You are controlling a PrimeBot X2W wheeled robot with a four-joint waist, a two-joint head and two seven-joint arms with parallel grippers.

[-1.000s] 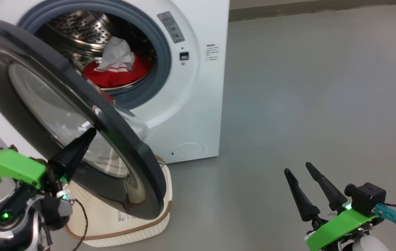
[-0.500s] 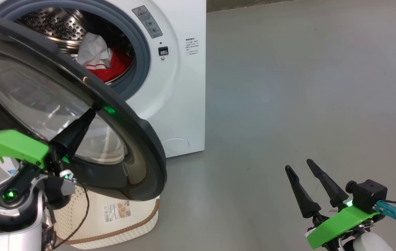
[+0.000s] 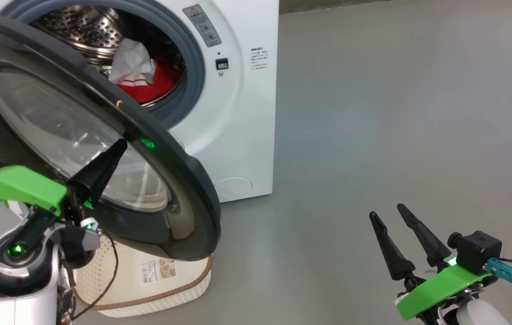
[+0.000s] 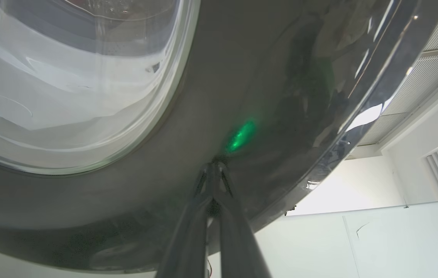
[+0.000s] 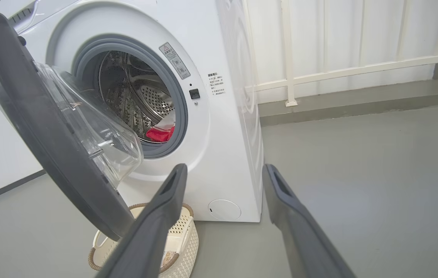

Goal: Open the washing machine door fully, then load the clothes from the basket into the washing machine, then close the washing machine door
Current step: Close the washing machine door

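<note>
The white washing machine (image 3: 242, 113) stands at the upper left, and its door (image 3: 183, 194), black-rimmed with a clear bowl window, hangs partly open in front of the drum. Red and white clothes (image 3: 147, 83) lie inside the steel drum, also seen as clothes (image 5: 159, 134). My left gripper (image 3: 119, 144) is shut, its tip pressed against the outer black rim of the door (image 4: 273, 77), as the left gripper (image 4: 213, 166) shows close up. Below the door sits the cream basket (image 3: 165, 293), its labelled floor bare. My right gripper (image 3: 386, 211) hangs open at the lower right, holding nothing.
Grey floor stretches to the right of the machine. A round lower cap (image 3: 233, 186) marks the machine's front panel. Behind the machine runs a white panelled wall with a rail (image 5: 319, 73). A thin cable hangs from my left wrist over the basket's rim.
The head camera has shifted. The door has swung round to cover more of the drum opening, with the left gripper's tip still against it. The right gripper has stayed put.
</note>
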